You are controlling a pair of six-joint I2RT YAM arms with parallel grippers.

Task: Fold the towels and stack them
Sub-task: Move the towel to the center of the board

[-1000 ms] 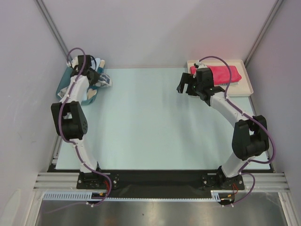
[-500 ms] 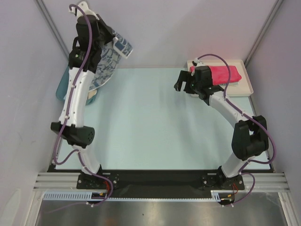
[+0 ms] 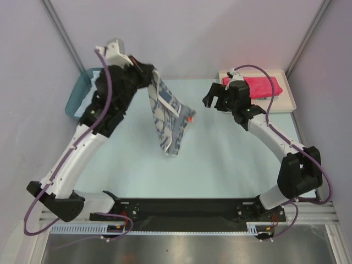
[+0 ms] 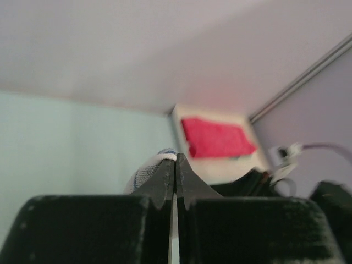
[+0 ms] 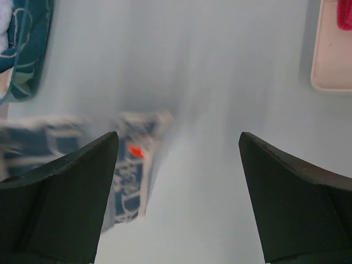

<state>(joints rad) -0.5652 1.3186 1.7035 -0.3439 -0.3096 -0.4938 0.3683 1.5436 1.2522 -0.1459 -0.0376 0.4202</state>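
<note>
Top view: big change on the left. A second ago the left gripper (image 3: 149, 74) was down in the bin (image 3: 76, 100) at the far-left corner. Now that arm has swung up and inward, with the blue towel (image 3: 166, 118) dangling from it over the left-middle of the table (image 3: 231, 159). The towel hangs crumpled, and I can't tell if its bottom edge touches down. The right gripper (image 3: 212, 100) has barely shifted. It hovers just beside the tray (image 3: 287, 103), jaws wide and holding nothing. The red towel (image 3: 258, 86) sits folded on the tray in the far-right corner. My read is that one towel is done and the second is only now out of the bin, not yet laid flat or folded.

Left wrist: jaws pinched right together, with a bit of blue-and-white cloth poking out beside the tips. The red towel shows beyond, on the tray.

Right wrist: fingers spread wide, nothing between them. The blue towel is a blur below and to the left.

The table is a plain, smooth pale mint. Bare lilac-grey walls (image 3: 181, 38) close it in on three sides.
</note>
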